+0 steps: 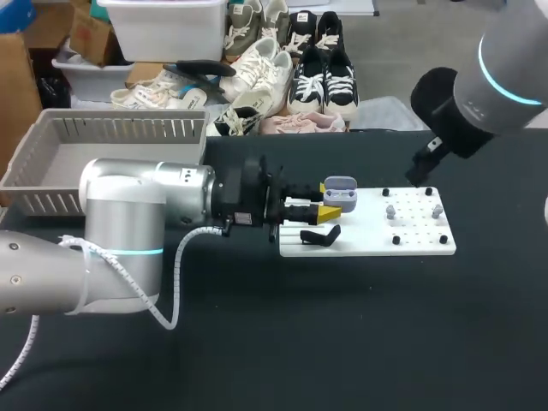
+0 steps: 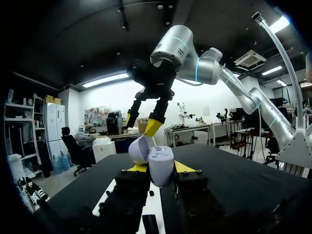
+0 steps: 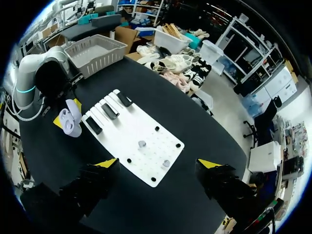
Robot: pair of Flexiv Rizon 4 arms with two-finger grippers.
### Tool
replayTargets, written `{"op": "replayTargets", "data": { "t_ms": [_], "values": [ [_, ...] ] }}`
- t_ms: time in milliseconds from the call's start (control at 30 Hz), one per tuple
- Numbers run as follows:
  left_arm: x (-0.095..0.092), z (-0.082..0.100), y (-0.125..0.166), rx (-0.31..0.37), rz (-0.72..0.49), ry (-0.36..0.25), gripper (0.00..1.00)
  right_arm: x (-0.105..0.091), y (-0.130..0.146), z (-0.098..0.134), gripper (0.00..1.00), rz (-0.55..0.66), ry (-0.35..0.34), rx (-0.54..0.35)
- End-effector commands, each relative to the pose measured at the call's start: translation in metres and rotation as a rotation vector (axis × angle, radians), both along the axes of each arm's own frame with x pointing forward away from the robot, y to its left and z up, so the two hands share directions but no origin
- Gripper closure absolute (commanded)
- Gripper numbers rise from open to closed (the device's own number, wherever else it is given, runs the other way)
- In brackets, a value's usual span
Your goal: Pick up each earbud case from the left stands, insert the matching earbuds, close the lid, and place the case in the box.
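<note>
Black table [image 1: 342, 342] is carrying a white board [image 1: 411, 244] just past its centre toward three o'clock, and a grey basket [image 1: 51, 145] is sitting toward ten o'clock. We are pinching a lavender earbud case [image 1: 340, 193] from two sides with our left gripper [image 1: 330, 205], lid standing open, over the board's ten o'clock corner. Our right gripper [image 3: 158, 163] is hovering above the board, fingers spread wide. Two grey earbuds [image 1: 390, 211] are sitting on the board's three o'clock half, and a black stand [image 1: 318, 235] is resting at its eight o'clock corner
</note>
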State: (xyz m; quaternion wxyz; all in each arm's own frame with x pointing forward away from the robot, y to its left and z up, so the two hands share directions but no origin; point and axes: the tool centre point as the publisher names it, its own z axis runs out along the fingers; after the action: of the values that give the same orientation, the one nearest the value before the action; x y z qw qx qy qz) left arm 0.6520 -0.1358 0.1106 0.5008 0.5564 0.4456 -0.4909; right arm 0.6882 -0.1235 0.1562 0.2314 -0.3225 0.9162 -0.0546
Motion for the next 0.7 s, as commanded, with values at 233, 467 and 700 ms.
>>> {"op": "replayTargets", "data": {
  "t_ms": [233,467,700],
  "values": [
    [-0.002,0.000,0.000,-0.001,0.006,-0.002,1.00,0.009,-0.012,-0.034,0.00,-0.243,-0.060,-0.275],
    [-0.002,0.000,0.000,-0.001,0.006,-0.002,1.00,0.011,-0.020,-0.051,0.00,-0.279,0.010,-0.289],
    [-0.002,0.000,0.000,-0.001,0.006,-0.002,1.00,0.009,-0.027,-0.068,0.05,-0.278,0.079,-0.283]
  ]
}}
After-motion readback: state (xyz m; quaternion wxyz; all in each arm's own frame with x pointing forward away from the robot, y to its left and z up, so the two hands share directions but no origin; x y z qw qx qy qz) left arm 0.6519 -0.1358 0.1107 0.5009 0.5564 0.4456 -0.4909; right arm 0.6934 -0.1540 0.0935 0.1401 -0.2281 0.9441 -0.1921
